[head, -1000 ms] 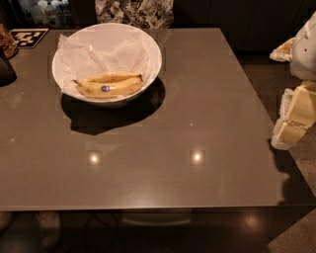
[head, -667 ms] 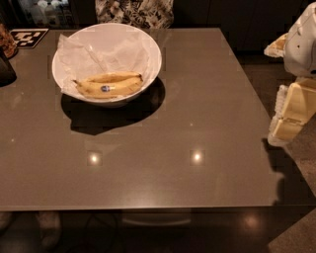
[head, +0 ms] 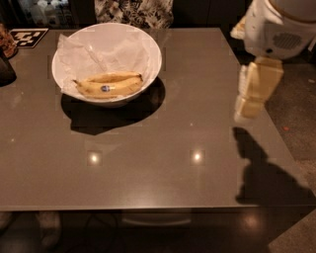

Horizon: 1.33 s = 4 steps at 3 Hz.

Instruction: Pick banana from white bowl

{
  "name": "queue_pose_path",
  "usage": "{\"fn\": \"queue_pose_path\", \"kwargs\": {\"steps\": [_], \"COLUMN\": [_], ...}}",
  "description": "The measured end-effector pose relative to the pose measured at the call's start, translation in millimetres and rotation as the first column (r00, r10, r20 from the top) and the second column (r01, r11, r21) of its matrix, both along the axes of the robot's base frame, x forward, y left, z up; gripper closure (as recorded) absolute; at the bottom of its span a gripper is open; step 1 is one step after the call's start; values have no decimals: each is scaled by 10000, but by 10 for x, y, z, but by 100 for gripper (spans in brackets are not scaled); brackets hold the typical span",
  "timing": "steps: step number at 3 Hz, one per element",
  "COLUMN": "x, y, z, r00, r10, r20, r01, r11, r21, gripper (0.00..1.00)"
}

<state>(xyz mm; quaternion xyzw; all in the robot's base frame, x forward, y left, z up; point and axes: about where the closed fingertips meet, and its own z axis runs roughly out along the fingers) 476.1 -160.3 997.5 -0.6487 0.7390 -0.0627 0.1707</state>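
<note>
The banana (head: pixel 109 85), yellow with brown freckles and a small dark sticker, lies on its side in the white bowl (head: pixel 154 49) at the back left of the grey table (head: pixel 163 148). My gripper (head: pixel 251 99), cream-coloured, hangs from the white arm (head: pixel 276 24) above the table's right part. It is well to the right of the bowl and apart from it. It holds nothing that I can see.
Crinkled white paper (head: pixel 98 52) lines the bowl under the banana. A black-and-white marker tag (head: pixel 28 35) and a dark object (head: pixel 5 69) sit at the far left. Patterned fabric (head: pixel 133 10) shows behind the table. The arm's shadow (head: pixel 261 173) falls at the front right.
My arm and gripper have moved left and farther in, from beyond the table's right edge to over the table. The bowl and banana have not moved.
</note>
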Motion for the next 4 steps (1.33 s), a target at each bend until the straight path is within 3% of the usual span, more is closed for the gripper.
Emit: {"fn": "queue_pose_path", "kwargs": {"steps": [1,2,3,4], "x": [293,411,421,648], "y": [442,645,654,848], "z": [48,33,20,32], "r00": [9954,9856,9847,9818], "r10": [961,1691,1740,1895], "r20": [-2,-37,33,-101], "r01": [-959,-1685,-1733,-1897], "r11": [9923,9800,9819,9784], "r21": [-782,-1055,-764,-819], "gripper": [0,0,0,0]}}
